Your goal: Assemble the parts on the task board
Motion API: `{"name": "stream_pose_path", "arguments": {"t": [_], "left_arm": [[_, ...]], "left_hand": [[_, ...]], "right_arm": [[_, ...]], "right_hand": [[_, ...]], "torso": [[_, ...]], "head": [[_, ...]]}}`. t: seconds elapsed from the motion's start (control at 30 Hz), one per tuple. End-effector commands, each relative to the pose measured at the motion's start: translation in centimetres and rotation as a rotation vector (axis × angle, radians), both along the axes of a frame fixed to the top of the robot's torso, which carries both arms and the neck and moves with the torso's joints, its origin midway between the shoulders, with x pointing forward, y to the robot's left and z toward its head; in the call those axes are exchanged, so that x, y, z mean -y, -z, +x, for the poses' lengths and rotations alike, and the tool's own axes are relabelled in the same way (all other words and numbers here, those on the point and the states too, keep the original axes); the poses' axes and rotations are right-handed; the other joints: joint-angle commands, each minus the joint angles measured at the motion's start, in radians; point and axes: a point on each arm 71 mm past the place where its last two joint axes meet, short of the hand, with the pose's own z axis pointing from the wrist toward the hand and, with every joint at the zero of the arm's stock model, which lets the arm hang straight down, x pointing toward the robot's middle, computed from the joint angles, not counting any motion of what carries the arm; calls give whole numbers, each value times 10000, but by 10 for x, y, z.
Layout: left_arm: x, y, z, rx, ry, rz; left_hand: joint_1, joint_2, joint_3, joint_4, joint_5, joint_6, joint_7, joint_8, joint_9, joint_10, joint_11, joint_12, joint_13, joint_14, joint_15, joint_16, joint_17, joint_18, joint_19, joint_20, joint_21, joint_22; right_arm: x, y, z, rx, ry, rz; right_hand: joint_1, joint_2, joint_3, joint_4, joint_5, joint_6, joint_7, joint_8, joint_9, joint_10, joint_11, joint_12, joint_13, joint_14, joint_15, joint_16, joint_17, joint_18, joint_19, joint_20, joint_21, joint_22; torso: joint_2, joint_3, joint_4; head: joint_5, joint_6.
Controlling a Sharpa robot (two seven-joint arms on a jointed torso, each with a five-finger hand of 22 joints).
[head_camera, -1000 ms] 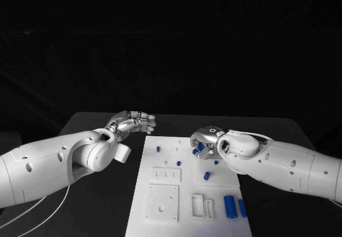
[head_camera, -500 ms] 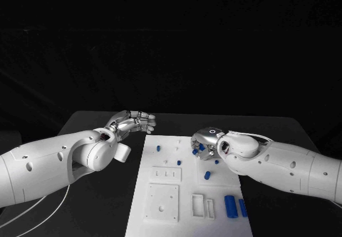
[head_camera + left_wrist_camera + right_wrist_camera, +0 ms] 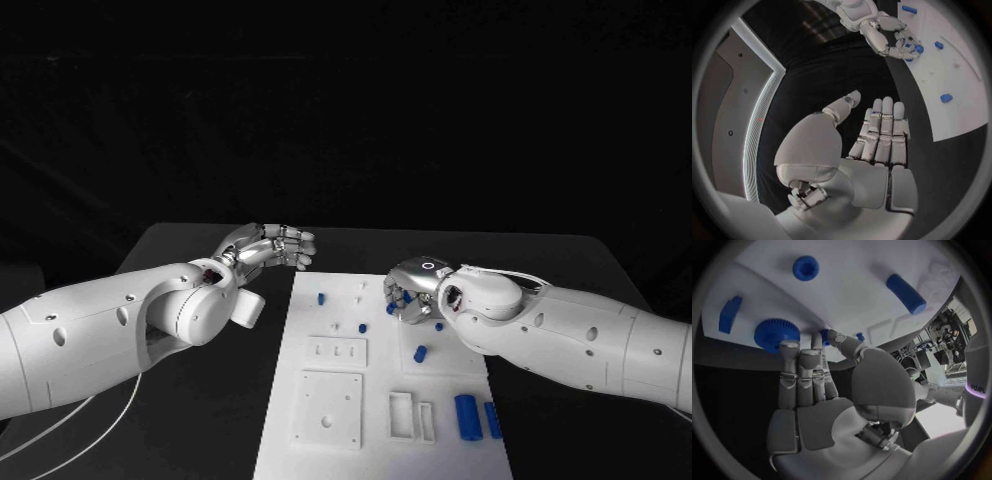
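1. The task board (image 3: 382, 400) runs as a long white strip from the middle of the head view down to its lower edge, on the black table (image 3: 562, 260)
2. The right hand (image 3: 414, 295) sits over the board's upper right edge, just right of centre in the head view. Its fingers (image 3: 801, 375) lie close together and reach to the board's rim
3. A blue gear (image 3: 776, 334) lies at those fingertips, in the left middle of the right wrist view. The fingertips look to be touching it, but I cannot tell whether the hand actually pinches it
4. The gear lies straight ahead of the right hand along its fingers, but a short curl inward should close on the small blue piece between thumb and fingertips
5. A blue cylinder (image 3: 906, 293) lies farther onto the board, at the upper right of the right wrist view, its long axis slanting across the hand's reach
6. The left hand (image 3: 271, 247) hangs off the board's upper left corner, over bare table. Its fingers (image 3: 882, 132) are straight, side by side, and hold nothing
7. The right hand is far nearer the small blue piece, so the grasp is likely its job
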Motion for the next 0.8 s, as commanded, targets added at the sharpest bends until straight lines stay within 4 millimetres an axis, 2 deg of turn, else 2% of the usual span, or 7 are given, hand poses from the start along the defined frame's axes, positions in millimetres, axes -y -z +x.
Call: {"name": "stream_pose_path", "arguments": {"t": [0.03,0.3,0.5,0.73,0.8], "left_arm": [[2,-1,0,4,160,-112],[2,-1,0,-3,152,-105],[0,-1,1,-12,79,-75],[1,-1,1,3,75,-79],[2,-1,1,3,107,-87]], "left_hand": [[-86,-9,8,-15,-11,0,158,-55,-17,-65,-3,-34,-7,-2,-46,35,-10,140,-59,-41,31,210],[-81,-16,16,-27,-7,-9,161,-61,-20,-72,-1,-42,-7,-5,-48,39,-13,143,-63,-43,34,210],[-77,-18,24,-35,-2,-25,168,-70,-24,-82,3,-52,-6,-7,-49,43,-16,144,-66,-44,39,209],[-73,-17,30,-40,2,-30,171,-73,-25,-87,5,-57,-6,-8,-49,45,-18,145,-67,-44,41,209],[-73,-17,30,-40,2,-30,171,-74,-25,-87,6,-57,-6,-8,-49,45,-18,145,-68,-44,41,209]], "right_arm": [[0,-3,0,423,240,171],[-3,-7,-2,726,452,478],[-6,-14,-4,1138,573,886],[-19,-24,2,1848,628,1203],[-23,-25,4,1975,675,1213]], "right_hand": [[4,168,110,17,-50,143,-24,75,75,25,-61,101,166,-10,-101,73,-20,470,33,-113,85,231],[-78,221,297,-126,-38,325,-111,155,277,51,-148,246,792,-25,-188,177,-78,470,17,-184,247,223],[-117,232,373,-196,-31,386,-135,153,358,37,-175,276,1083,-34,-215,223,-116,470,12,-215,311,216],[-120,220,415,-222,-30,406,-144,145,390,23,-182,277,1201,-39,-223,239,-135,470,9,-229,334,213],[-107,195,447,-231,-31,423,-150,145,404,20,-187,277,1249,-40,-228,247,-142,470,9,-237,343,211]], "torso": [[21,-1,-7],[39,-1,14],[45,4,-8],[66,9,-12],[76,9,8]], "head": [[11,32],[12,82],[35,150],[51,204],[51,229]]}}
